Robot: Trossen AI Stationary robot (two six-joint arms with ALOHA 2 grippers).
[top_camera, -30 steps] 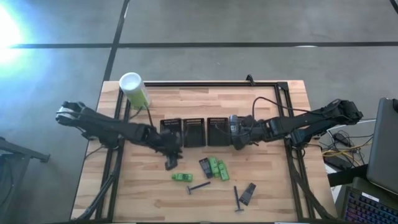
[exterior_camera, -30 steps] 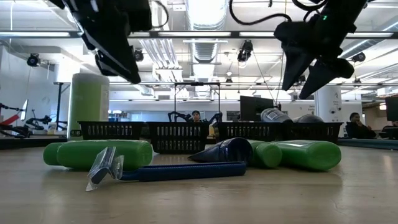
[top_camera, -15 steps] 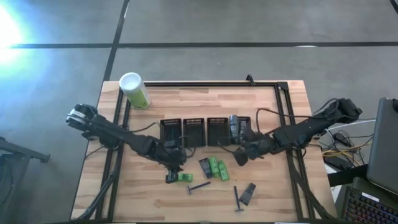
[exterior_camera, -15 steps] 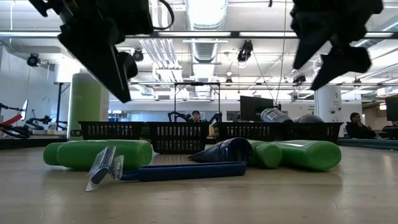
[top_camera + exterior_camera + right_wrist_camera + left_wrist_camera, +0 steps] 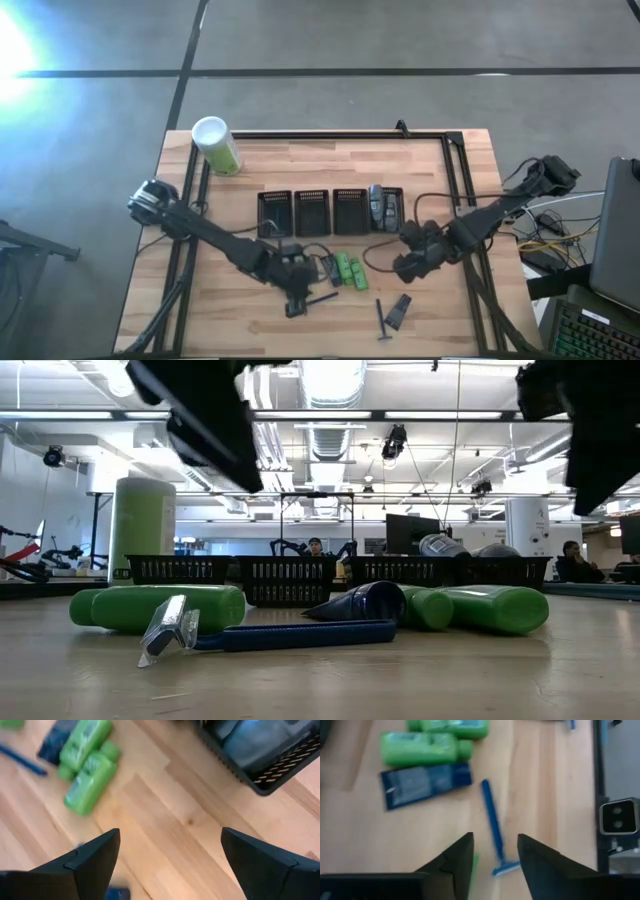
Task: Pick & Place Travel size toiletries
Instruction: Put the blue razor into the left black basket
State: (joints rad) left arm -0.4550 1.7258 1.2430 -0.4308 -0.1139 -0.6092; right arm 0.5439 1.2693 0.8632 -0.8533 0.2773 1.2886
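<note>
High view: left gripper [image 5: 295, 300] over blue razor [image 5: 322, 298], jaws narrowly parted, holding nothing; green packets [image 5: 347, 269] and dark packet [image 5: 330, 268] just beside. Right gripper [image 5: 405, 266] spread wide, empty, between packets and second razor [image 5: 381, 318]. Step judged: reach for next pick. Next: descend, straddle razor handle. Versus a second ago: both arms moved from trays [image 5: 312, 211] toward near edge; green packet once beside razor now hidden under left gripper.

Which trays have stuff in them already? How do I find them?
Find the row of four black mesh trays across the middle of the wooden table. Go to the end of the row on the right arm's side. That last tray holds grey tubes; the one at the other end holds a blue razor; the middle two look empty.
</note>
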